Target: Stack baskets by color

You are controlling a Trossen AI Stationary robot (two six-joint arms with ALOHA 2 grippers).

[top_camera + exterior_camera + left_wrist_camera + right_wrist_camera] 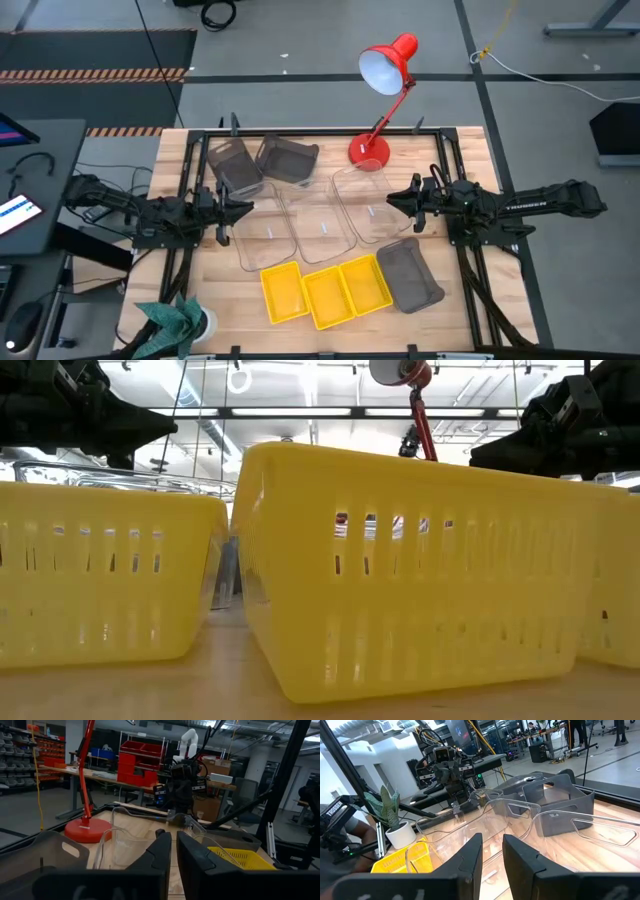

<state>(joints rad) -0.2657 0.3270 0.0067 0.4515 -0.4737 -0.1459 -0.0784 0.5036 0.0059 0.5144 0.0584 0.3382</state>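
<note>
Three yellow baskets (326, 292) stand side by side near the table's front edge and fill the low view (420, 575). Three clear baskets (318, 222) stand in a slanting row across the middle. Two dark grey baskets (258, 162) sit at the far left, and another (410, 273) sits right of the yellow ones. My left gripper (248, 209) hovers level at the left end of the clear row, its fingers (160, 857) together but for a thin slit. My right gripper (390, 200) hovers at the row's right end, a little open (492, 851). Both grippers are empty.
A red desk lamp stands on its base (368, 150) at the far edge, its head (385, 65) reaching past the table. A potted plant (178, 322) sits at the near left corner. Black frame rails (452, 170) run along the table's sides.
</note>
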